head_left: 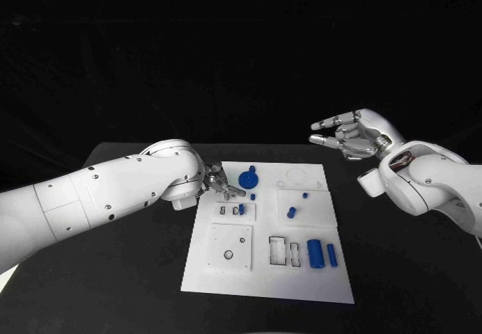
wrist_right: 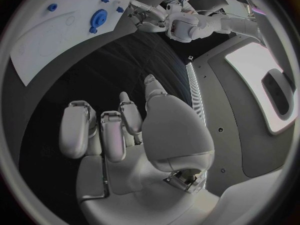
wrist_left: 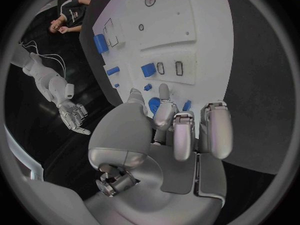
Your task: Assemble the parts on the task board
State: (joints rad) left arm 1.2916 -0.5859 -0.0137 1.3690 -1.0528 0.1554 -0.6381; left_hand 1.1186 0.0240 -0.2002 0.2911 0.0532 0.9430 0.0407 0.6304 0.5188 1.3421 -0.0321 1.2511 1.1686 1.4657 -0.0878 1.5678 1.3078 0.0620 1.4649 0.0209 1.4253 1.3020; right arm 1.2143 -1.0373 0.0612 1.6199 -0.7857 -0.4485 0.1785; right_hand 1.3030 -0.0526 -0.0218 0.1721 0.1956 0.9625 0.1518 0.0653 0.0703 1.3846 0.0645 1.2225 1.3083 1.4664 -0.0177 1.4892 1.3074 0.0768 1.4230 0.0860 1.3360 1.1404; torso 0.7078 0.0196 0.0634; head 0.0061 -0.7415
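Hovering at the board's (head_left: 266, 282) far left corner, your left hand (head_left: 216, 182) held nothing, fingers apart beside the gear (head_left: 248, 180); your right hand (head_left: 354, 134) hung empty, fingers loosely apart.

Open black table (head_left: 120, 278) on both sides of the task board (head_left: 263, 285), free for passing. Left hand (head_left: 213, 182) low over the board's far left corner, beside the blue gear (head_left: 248, 180). Small blue pegs (head_left: 291, 212) upright mid-board. Two blue cylinders (head_left: 322, 253) lying near the right edge. Right hand (head_left: 354, 134) raised, well apart from the board.
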